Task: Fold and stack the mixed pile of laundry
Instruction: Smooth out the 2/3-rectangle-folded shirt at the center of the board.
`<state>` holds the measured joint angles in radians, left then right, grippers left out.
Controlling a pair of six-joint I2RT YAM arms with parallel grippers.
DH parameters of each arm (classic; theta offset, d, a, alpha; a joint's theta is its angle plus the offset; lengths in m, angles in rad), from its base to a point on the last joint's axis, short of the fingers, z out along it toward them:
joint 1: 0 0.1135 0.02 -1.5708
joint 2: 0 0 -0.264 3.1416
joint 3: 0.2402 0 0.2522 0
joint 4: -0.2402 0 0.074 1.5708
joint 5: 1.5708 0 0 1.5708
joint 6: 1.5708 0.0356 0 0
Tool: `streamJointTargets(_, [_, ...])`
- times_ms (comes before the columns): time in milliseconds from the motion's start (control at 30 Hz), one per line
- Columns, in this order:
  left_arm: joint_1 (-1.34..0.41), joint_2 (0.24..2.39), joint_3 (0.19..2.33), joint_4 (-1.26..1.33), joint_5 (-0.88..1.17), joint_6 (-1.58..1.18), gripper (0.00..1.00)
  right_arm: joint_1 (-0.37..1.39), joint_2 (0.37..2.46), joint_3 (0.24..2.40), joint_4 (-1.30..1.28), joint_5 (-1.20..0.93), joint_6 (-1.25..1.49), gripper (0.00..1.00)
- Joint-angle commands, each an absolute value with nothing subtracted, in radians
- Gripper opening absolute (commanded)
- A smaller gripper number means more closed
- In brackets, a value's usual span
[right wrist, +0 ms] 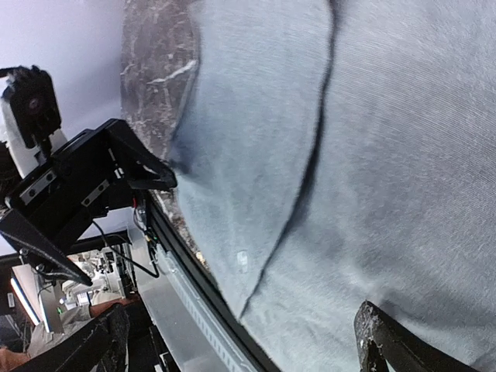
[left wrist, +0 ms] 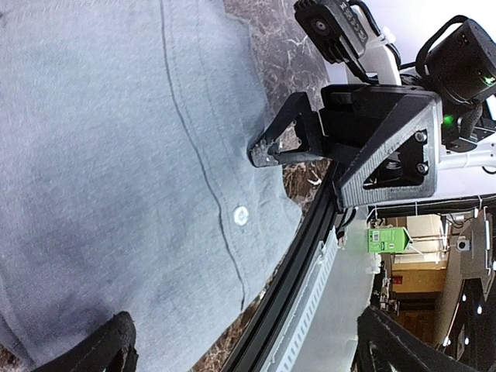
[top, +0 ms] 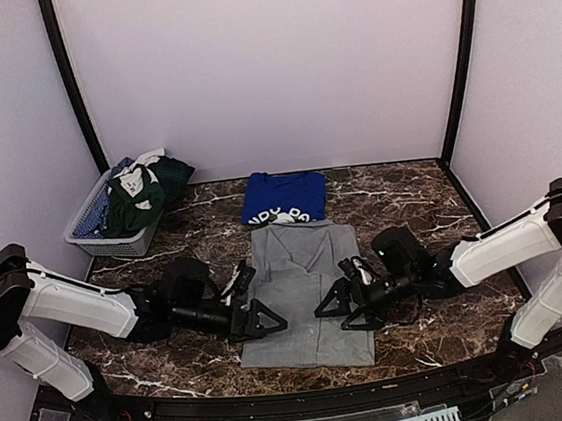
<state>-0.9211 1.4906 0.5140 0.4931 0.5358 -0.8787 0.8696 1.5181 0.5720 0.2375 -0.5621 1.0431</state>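
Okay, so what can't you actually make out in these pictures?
- In the basket, top view: the lower garments are hidden under the dark-green piece and the mesh wall.
- Print on the blue T-shirt, top view: cut off at its near edge, unreadable.
- The grey shirt, both wrist views: collar and sleeves lie beyond the frame edges, and the fabric is blurred.

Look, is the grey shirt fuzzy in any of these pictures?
Top external view: the grey shirt looks sharp under even light, with no glare. Left wrist view: the cloth is a little soft, though its button shows clearly, and the upper right edge of the picture is washed out bright. Right wrist view: the fuzziest, with the weave smeared into streaks.
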Motion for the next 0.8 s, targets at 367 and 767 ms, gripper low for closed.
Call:
streamJointTargets(367, [-0.873, 1.641, 0.807, 0.439, 0.601, -0.740, 0.99, 0.791, 1.556, 0.741, 0.305, -0.595, 0.926, 0.99])
streamJointTargets(767, [-0.772, 1.776, 0.718, 0.545, 0.608, -0.728, 0.99, 0.648, 1.737, 0.702, 0.311, -0.652, 0.812, 0.98])
